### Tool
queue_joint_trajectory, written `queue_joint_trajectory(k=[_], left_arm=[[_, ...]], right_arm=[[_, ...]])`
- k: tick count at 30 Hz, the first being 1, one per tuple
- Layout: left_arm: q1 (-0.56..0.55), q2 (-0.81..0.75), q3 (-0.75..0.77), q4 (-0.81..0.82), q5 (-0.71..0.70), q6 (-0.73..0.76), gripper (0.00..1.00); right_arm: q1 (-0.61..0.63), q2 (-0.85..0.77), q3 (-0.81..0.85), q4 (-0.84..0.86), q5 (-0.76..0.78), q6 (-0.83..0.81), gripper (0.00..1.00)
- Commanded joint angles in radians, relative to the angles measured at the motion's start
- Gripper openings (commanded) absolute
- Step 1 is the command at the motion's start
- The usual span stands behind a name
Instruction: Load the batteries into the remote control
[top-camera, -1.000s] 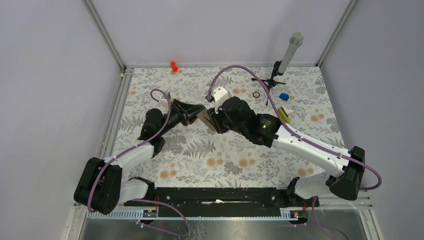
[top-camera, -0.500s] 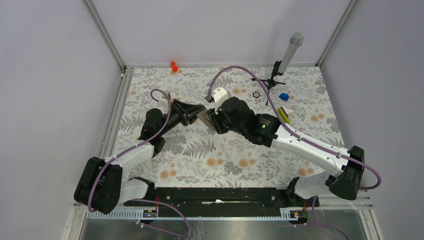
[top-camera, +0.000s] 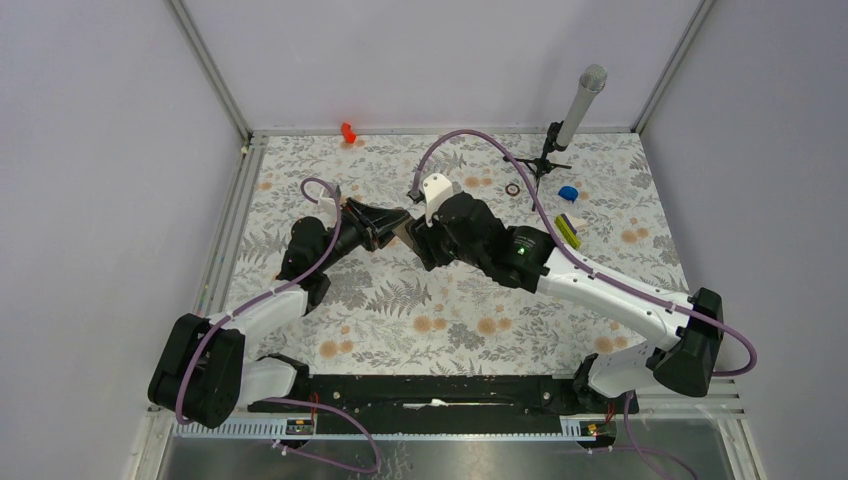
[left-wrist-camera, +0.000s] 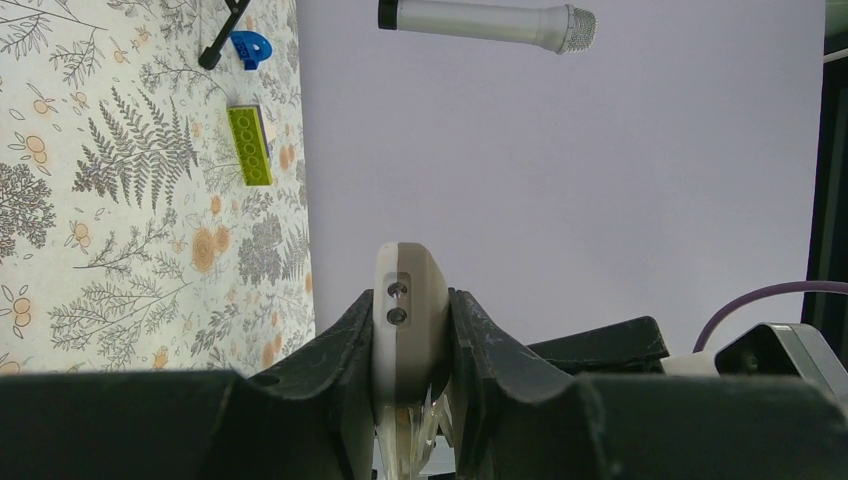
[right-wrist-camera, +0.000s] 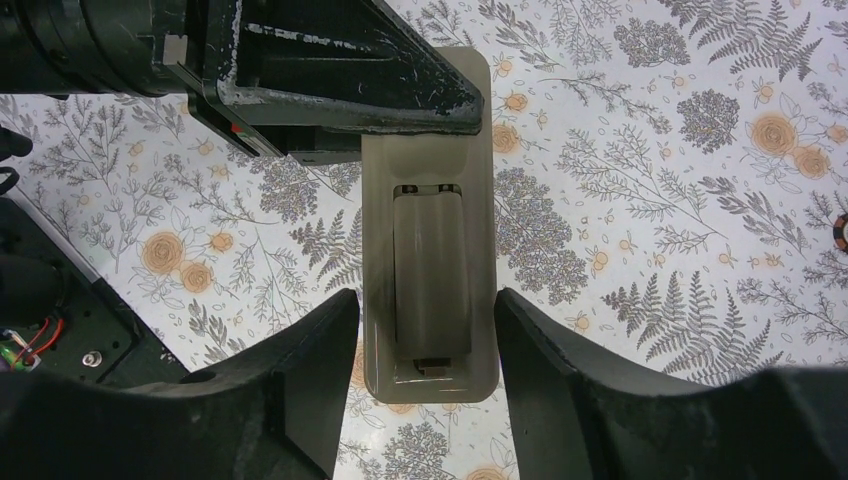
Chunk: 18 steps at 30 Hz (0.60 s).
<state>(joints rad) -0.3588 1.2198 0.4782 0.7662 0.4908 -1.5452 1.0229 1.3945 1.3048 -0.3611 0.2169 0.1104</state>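
Right wrist view gives us the clearest look: the remote control (right-wrist-camera: 430, 160) hangs above the flowered tabletop (right-wrist-camera: 650, 250) with its back face turned up to this camera and the battery bay (right-wrist-camera: 430, 270) still covered. The left pincer (left-wrist-camera: 410, 305) is clamped on its far end, squeezing the front and back faces, so the handset shows edge-on in the left wrist view. We judge that grip is chosen to leave the bay free and turned toward the other arm.

The right pincer (right-wrist-camera: 426, 298) has its fingers apart, one at each long edge of the near end. We cannot tell whether they press the casing or only straddle it. Lined up this way, it could steady the handset or work on the bay.

From above, both arms meet over the middle of the tabletop, a little to the far side. We see no dark batteries in any view. A rounded pale cover closes the bay, and we cannot tell whether a cell lies under it.
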Motion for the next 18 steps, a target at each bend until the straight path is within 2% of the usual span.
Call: queue_joint_trajectory(k=[1,6,13,18], left_arm=[[0.001,-0.007,0.033,0.095,0.015,-0.002,0.0],[0.001,-0.002,0.033,0.1,0.015,-0.002,0.0],[0.001,-0.006,0.033,0.099,0.015,-0.004,0.0],[0.001,-0.009,0.033,0.096,0.016,-0.003,0.0]], right_arm=[[0.008,-0.028,0.032,0.029,-0.012,0.025,0.62],[0.008,-0.053,0.022,0.038,0.005,0.047,0.63],[0.008,-0.042,0.023,0.042,0.01,0.064,0.47],[0.008,-0.036,0.027,0.04,-0.002,0.07,0.43]])
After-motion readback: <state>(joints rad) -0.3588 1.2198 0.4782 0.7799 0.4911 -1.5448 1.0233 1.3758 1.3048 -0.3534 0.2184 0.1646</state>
